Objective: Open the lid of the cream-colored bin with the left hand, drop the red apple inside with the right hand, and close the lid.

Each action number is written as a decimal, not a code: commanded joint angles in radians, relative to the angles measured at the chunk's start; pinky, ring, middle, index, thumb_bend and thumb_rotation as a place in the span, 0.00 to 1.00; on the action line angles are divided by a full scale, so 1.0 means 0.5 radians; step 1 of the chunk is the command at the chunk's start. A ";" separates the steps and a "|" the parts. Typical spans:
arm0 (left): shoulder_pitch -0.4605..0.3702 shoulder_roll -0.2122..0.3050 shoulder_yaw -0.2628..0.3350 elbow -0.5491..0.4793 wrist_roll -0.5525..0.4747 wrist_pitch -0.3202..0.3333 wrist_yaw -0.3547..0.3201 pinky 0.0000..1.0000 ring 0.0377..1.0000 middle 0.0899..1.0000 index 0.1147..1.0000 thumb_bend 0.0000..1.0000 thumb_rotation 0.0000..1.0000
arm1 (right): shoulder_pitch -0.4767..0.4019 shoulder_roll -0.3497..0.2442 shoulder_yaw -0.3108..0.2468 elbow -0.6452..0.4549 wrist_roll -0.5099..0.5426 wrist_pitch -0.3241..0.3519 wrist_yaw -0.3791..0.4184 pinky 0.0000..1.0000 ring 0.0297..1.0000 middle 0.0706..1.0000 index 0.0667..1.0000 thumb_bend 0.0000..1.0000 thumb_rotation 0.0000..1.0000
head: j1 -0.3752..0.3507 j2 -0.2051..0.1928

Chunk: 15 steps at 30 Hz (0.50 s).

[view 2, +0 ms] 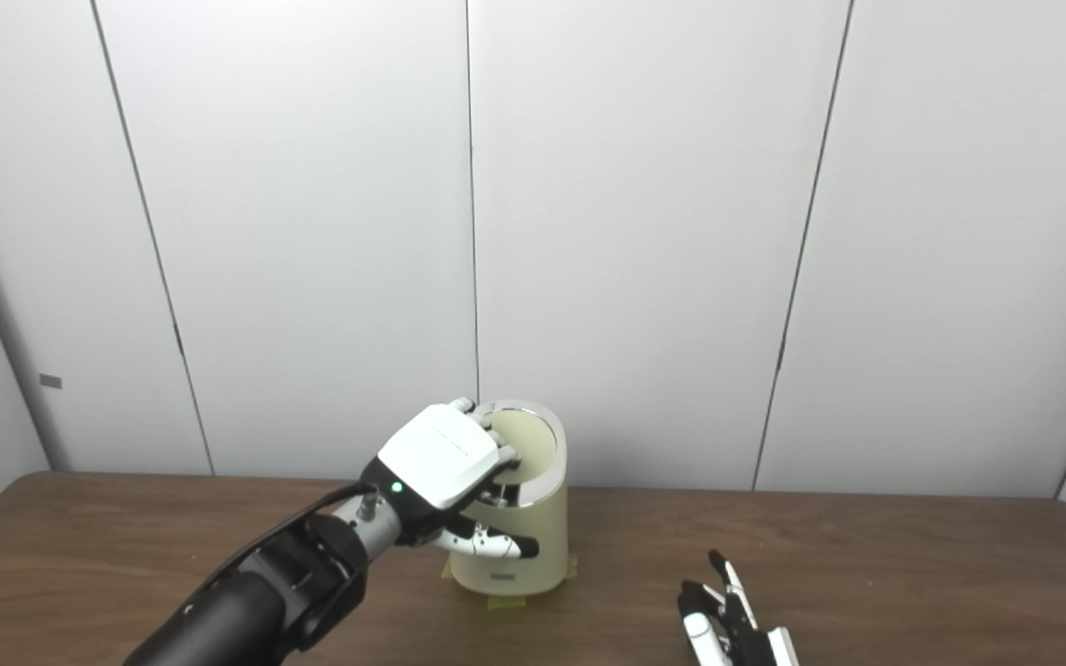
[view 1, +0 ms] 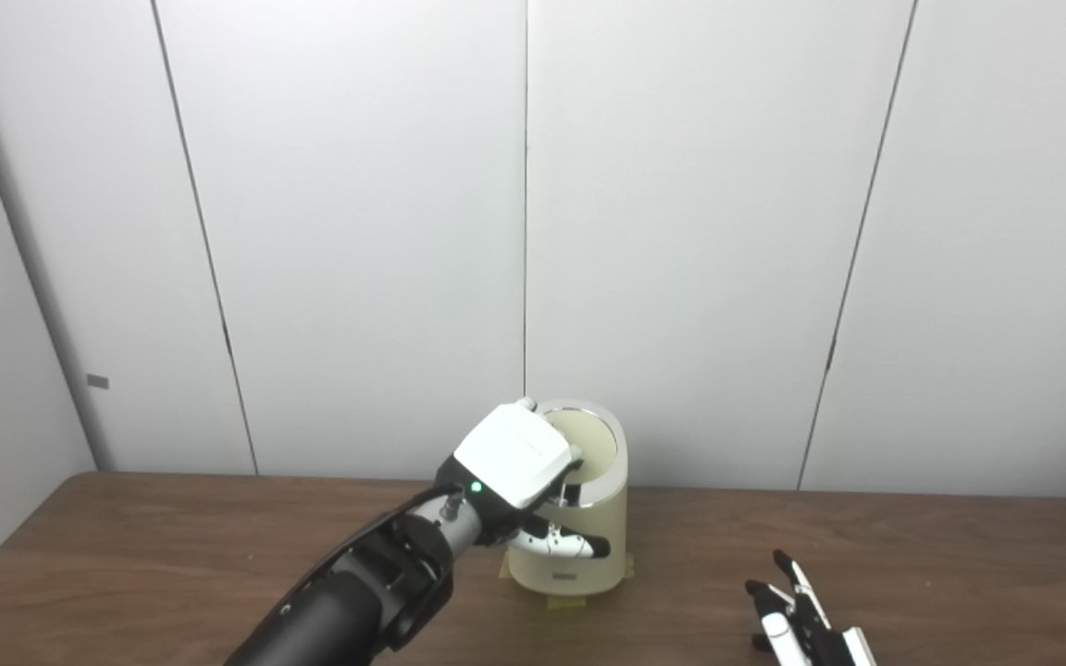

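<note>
Presumably to close it, the left hand (view 1: 516,455) curls its fingers over the tilted lid (view 1: 581,442) of the cream-colored bin (view 1: 575,546). Hovering above the table (view 1: 126,546), the right hand (view 1: 797,610) is spread, empty. No apple shows; judged already inside.

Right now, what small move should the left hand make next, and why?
Probably press or lift the lid a little further. The left hand sits on the bin top with fingers on the lid; whether it is open is unclear. The right hand hovers open above the table, and no apple shows.
</note>
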 commanded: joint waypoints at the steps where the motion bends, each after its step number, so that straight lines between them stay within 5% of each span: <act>1: 0.048 0.014 -0.075 0.058 -0.038 -0.065 -0.192 0.91 0.85 0.78 0.73 0.58 1.00 | -0.026 -0.009 -0.026 -0.041 -0.010 0.042 -0.014 0.90 0.88 0.82 0.96 0.46 1.00 | -0.003 0.002; 15: 0.075 -0.001 0.010 -0.060 -0.100 -0.013 -0.175 0.91 0.84 0.77 0.73 0.59 0.95 | -0.019 -0.022 -0.020 -0.062 -0.011 0.055 -0.003 0.87 0.87 0.83 0.97 0.46 1.00 | -0.006 0.015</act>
